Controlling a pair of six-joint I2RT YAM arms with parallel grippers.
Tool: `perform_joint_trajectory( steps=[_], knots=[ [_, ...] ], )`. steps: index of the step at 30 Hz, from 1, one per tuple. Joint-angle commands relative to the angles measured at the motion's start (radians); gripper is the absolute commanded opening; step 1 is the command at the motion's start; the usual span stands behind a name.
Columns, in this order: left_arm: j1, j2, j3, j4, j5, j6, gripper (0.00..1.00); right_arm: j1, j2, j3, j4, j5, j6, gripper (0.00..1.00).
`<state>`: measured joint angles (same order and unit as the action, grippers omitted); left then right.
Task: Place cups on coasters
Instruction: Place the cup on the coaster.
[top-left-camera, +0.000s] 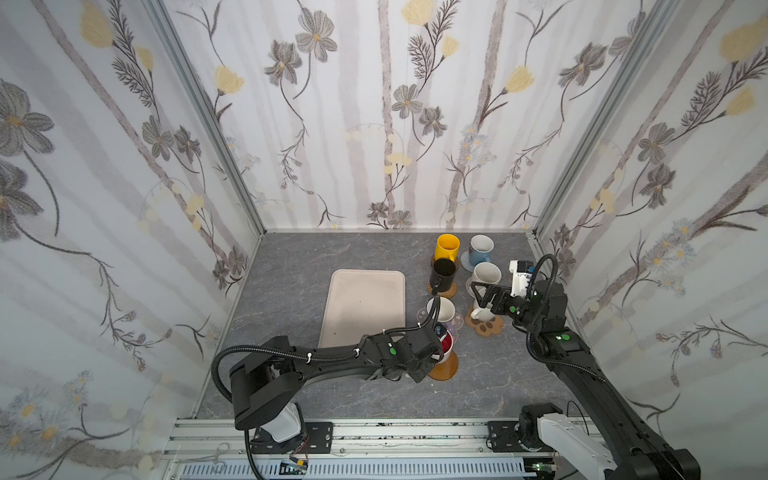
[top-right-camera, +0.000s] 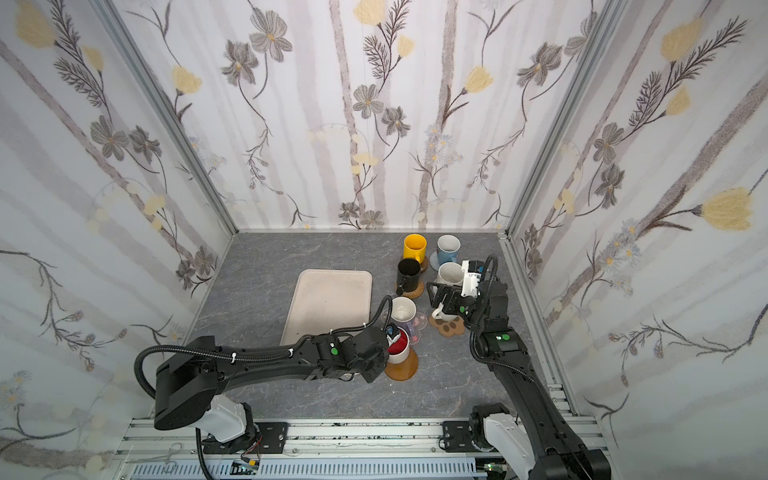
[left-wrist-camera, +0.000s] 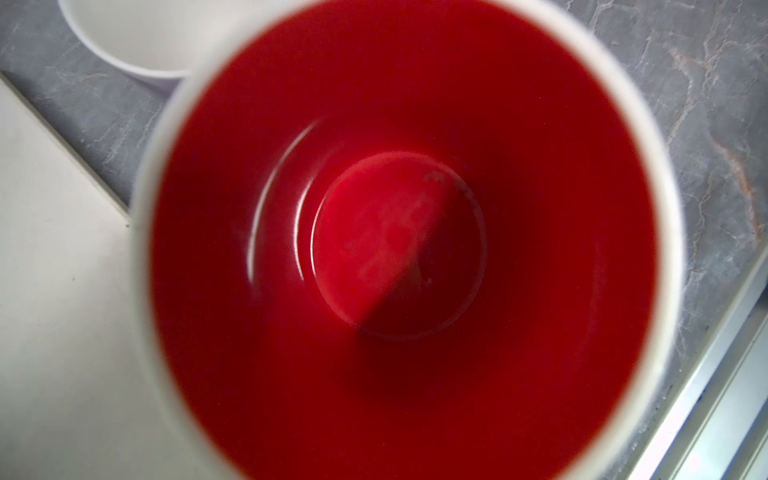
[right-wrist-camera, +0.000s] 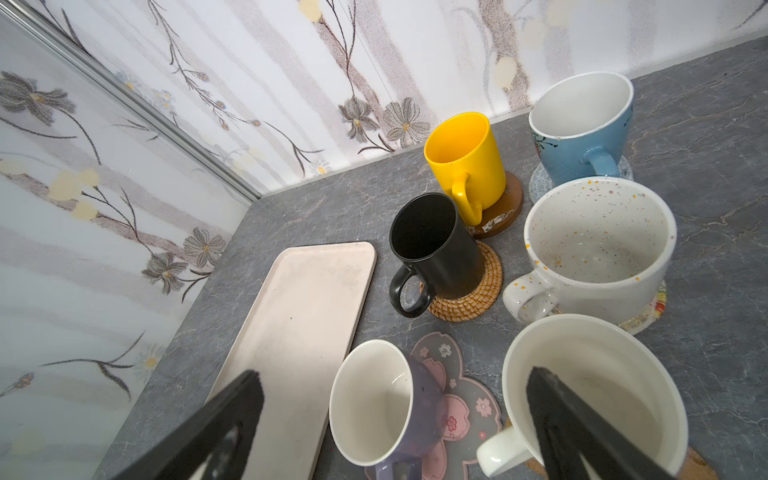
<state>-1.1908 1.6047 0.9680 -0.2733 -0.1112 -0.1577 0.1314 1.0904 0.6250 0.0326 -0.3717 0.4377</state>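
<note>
My left gripper (top-left-camera: 437, 349) is shut on the white cup with red inside (top-left-camera: 446, 345), whose red inside (left-wrist-camera: 399, 245) fills the left wrist view and hides the fingers. This cup is over a brown disc coaster (top-left-camera: 444, 368); I cannot tell if it rests on it. My right gripper (right-wrist-camera: 392, 415) is open above a plain white cup (right-wrist-camera: 590, 386) on the paw coaster (top-left-camera: 487, 326). The lavender cup (right-wrist-camera: 374, 399) stands on the pink-flower coaster (right-wrist-camera: 461, 399). On other coasters stand the yellow cup (right-wrist-camera: 465, 158), the black one (right-wrist-camera: 432, 245), the blue-patterned one (right-wrist-camera: 582, 124) and the speckled white one (right-wrist-camera: 598, 249).
The large beige tray (top-left-camera: 365, 307) lies left of the cups, with my left arm reaching across its near end. The back wall stands close behind the cups and the right wall to their right. An aluminium rail (top-left-camera: 374, 432) runs along the table's front edge.
</note>
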Motion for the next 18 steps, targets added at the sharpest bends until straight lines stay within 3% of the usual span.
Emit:
perform_joint_trajectory(
  steps=[1,18],
  knots=[
    [-0.015,0.018,-0.001,0.081,-0.017,0.008,0.00,-0.003,0.004,-0.005,0.046,-0.014,0.012,1.00],
    [-0.033,0.076,0.001,0.082,0.004,0.033,0.00,-0.010,0.005,-0.015,0.051,-0.006,0.012,1.00]
  ],
)
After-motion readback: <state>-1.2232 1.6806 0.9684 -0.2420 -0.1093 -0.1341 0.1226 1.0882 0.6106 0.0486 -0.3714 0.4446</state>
